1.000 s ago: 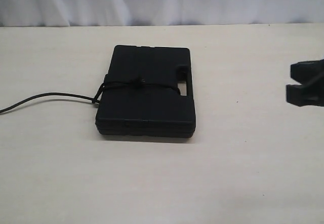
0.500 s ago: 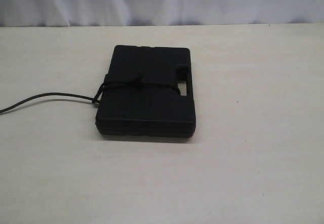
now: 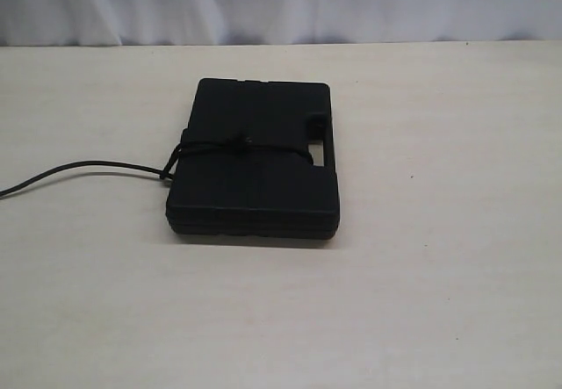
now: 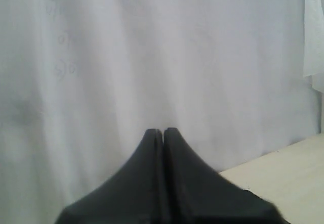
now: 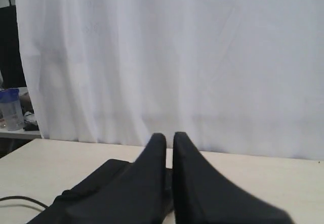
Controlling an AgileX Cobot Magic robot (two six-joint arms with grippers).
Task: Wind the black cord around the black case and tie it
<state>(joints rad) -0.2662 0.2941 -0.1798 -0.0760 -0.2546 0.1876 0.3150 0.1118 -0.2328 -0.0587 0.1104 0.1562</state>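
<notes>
Exterior: flat rectangular matte black plastic case is laid mid pale worktop; thin black braided cord is wrapped across it and knotted on top, tail trailed off left. Left wrist: left end effector is pressed shut, empty, before white curtain. Right wrist: right end effector is closed to a slit, nothing held, case seen beyond it.

I see the black case lying flat on the pale table, its handle cut-out toward the right. The black cord crosses its top, knotted near the middle, and the loose tail runs across the table to my view's left edge. A white curtain hangs behind.
</notes>
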